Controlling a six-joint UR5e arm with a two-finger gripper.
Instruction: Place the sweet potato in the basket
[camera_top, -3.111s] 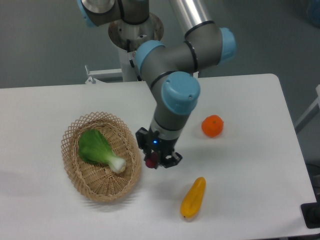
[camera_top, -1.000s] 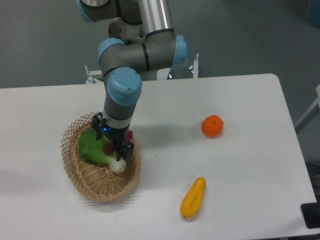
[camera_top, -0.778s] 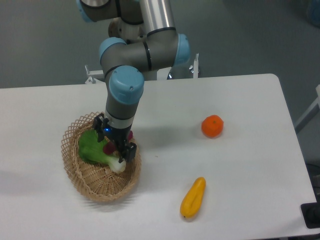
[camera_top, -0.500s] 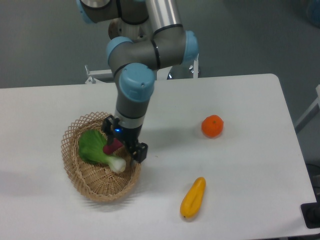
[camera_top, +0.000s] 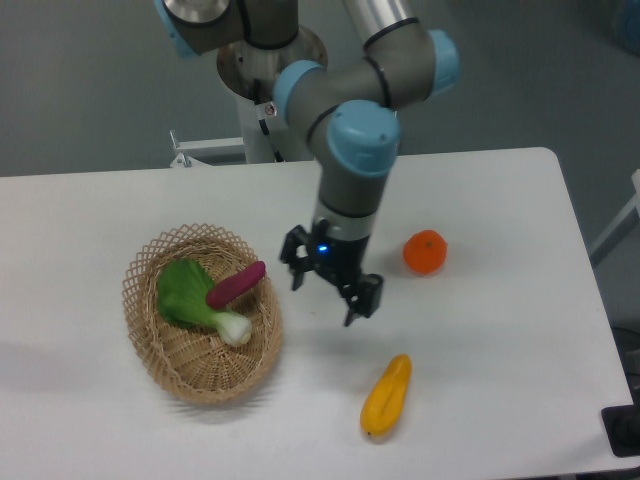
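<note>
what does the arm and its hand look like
The arm is built of grey cylindrical segments with a shiny silver tube higher up, and its joints carry rounded light-blue caps. At the wrist sits a black hand with two dark fingers and a small blue light glowing on its body. No loose cables show along the arm.

One fixed view — high, angled down, table (camera_top: 500, 330) mid-distance

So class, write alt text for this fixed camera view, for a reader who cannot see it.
A sweet potato lies in a wicker basket on a green leafy vegetable. The open, empty gripper hovers right of the basket, near an orange and a yellow vegetable.
</note>
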